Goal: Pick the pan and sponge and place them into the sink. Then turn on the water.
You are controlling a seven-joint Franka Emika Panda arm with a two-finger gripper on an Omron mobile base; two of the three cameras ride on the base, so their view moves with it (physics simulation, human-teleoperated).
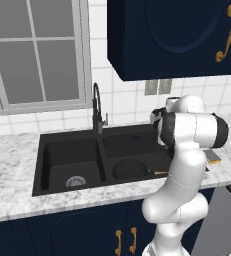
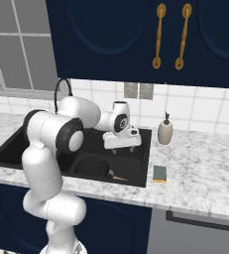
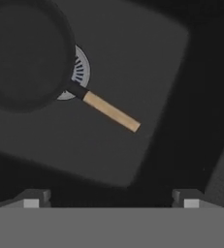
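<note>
Pan [image 3: 24, 53] rests in sink [image 1: 52, 150] right basin over the drain; gripper [image 3: 111, 198] fingers apart, empty above; sponge [image 2: 159, 173] waits on counter by the sink's right edge.

no legible text, labels or nos.

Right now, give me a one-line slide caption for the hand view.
Open claw above the sink basin, pan lying over the drain, tan handle free.
</note>
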